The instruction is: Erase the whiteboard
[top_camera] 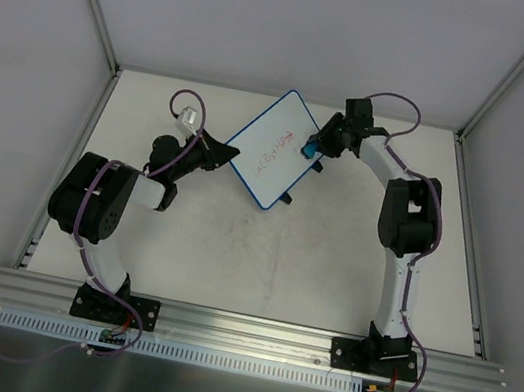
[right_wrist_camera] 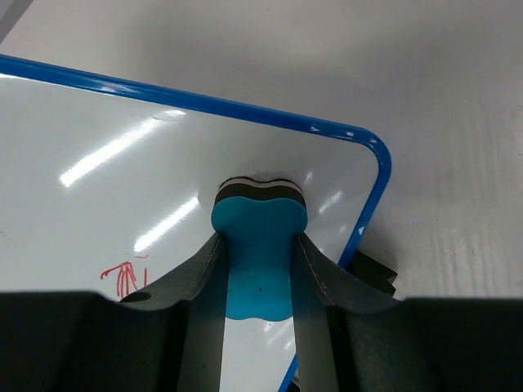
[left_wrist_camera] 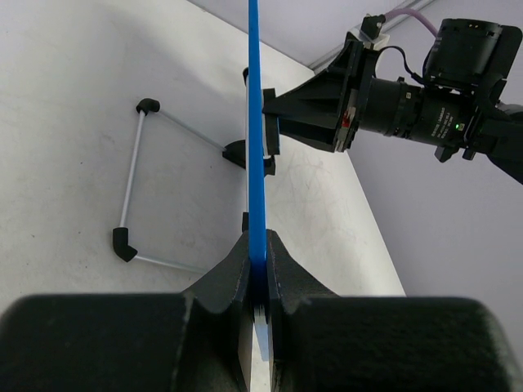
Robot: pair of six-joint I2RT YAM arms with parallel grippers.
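The whiteboard (top_camera: 268,152), white with a thin blue rim, stands propped at an angle near the back of the table, with orange-red scribbles (top_camera: 271,155) on its face. My left gripper (top_camera: 230,154) is shut on its left edge; in the left wrist view the blue rim (left_wrist_camera: 257,147) runs edge-on between the jaws of that gripper (left_wrist_camera: 258,263). My right gripper (top_camera: 313,147) is shut on a small blue eraser (right_wrist_camera: 260,219) whose dark felt presses the board's face near its rounded corner (right_wrist_camera: 377,163). Red marks (right_wrist_camera: 124,279) lie left of the eraser.
The board's wire stand (left_wrist_camera: 135,180) with black feet rests on the table behind it. Black tabs (top_camera: 287,200) stick out from the board's near edge. Grey enclosure walls and an aluminium rail (top_camera: 238,329) bound the table.
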